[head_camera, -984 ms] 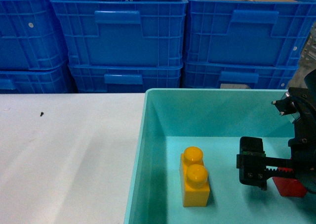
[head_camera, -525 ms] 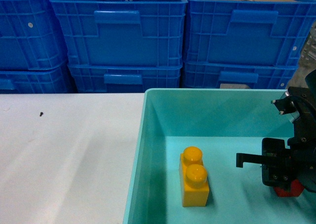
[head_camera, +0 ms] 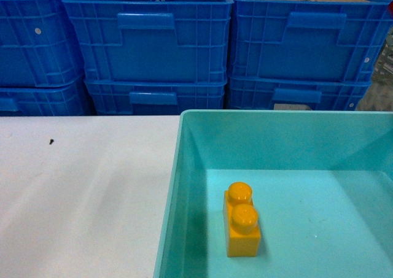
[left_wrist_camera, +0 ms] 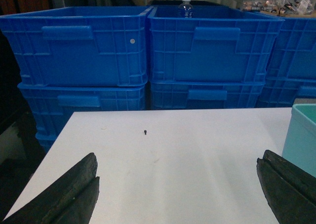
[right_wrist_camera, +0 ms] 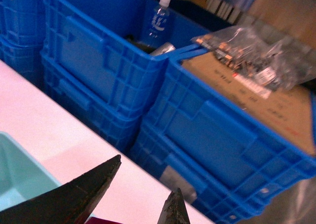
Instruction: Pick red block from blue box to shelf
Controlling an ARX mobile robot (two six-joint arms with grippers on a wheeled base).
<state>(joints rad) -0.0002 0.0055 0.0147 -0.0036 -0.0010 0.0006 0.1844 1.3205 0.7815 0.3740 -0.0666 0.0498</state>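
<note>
Red block [right_wrist_camera: 103,220] shows as a sliver between the right gripper [right_wrist_camera: 133,204] fingers, seemingly pinched, above the blue box [right_wrist_camera: 19,177]; the left gripper [left_wrist_camera: 180,197] hangs spread over the table [left_wrist_camera: 173,155].

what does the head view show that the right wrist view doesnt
Only the head view shows the yellow brick lying inside the turquoise bin, plus a small dark speck on the white table. Only the right wrist view shows the right gripper up close, a sliver of red at the bottom edge between its jaws, and the label on the water bottle. Both show the stacked dark blue crates, the bag of small parts, the table and part of the bin.
</note>
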